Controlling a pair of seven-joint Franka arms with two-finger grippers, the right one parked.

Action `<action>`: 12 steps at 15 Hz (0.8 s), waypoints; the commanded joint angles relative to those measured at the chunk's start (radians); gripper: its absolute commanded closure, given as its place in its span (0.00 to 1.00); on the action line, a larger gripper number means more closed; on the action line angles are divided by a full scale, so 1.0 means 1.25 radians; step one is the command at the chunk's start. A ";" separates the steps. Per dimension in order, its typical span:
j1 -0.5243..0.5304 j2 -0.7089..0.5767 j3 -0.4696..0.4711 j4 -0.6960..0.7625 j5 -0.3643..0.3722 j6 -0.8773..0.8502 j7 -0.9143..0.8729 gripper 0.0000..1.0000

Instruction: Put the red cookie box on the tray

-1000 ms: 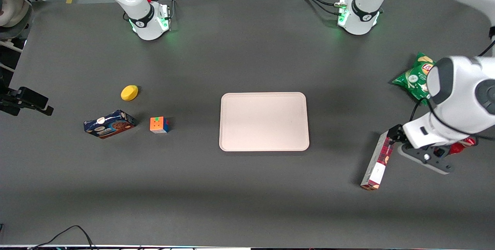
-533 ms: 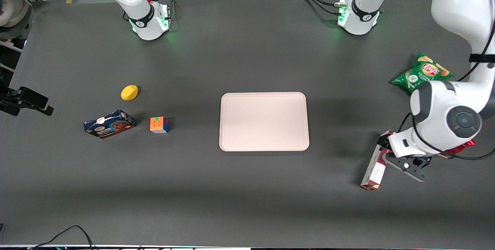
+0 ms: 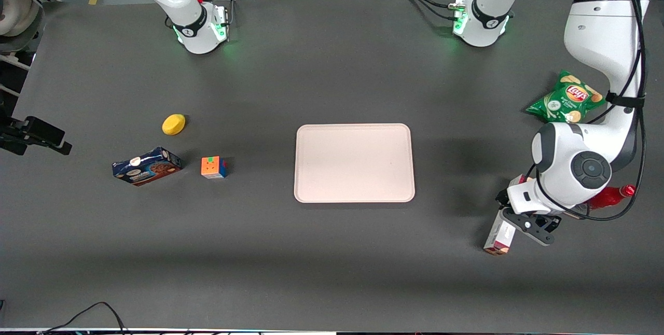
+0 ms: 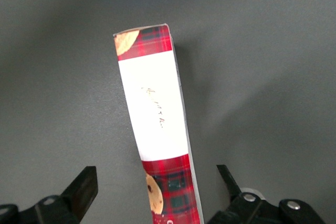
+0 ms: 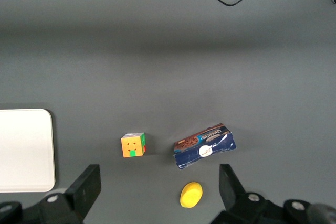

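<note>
Red cookie box lies flat on the dark grey table, lower right of the front frame; the gripper straddles it, fingers spread apart, not touching. Tray sits mid-frame, well apart, bare grey tabletop between.

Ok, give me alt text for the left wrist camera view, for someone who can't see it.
The red cookie box, a long plaid carton with a white label panel and cookie pictures, lies on the dark grey table, with the open left gripper above it, one finger on each side of the carton. Neither finger touches the box yet.
</note>
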 commanded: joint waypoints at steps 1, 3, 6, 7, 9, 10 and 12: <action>-0.017 0.007 0.015 -0.013 -0.003 0.027 0.000 0.03; -0.017 0.016 0.015 -0.014 -0.004 0.030 -0.002 0.20; -0.017 0.018 0.014 -0.014 -0.007 0.025 -0.028 0.74; -0.018 0.021 0.014 -0.014 -0.007 0.020 -0.041 0.85; -0.027 0.022 0.014 -0.014 -0.007 0.016 -0.052 1.00; -0.027 0.022 0.014 -0.014 -0.007 0.014 -0.056 1.00; -0.027 0.015 0.014 -0.012 -0.007 0.008 -0.068 1.00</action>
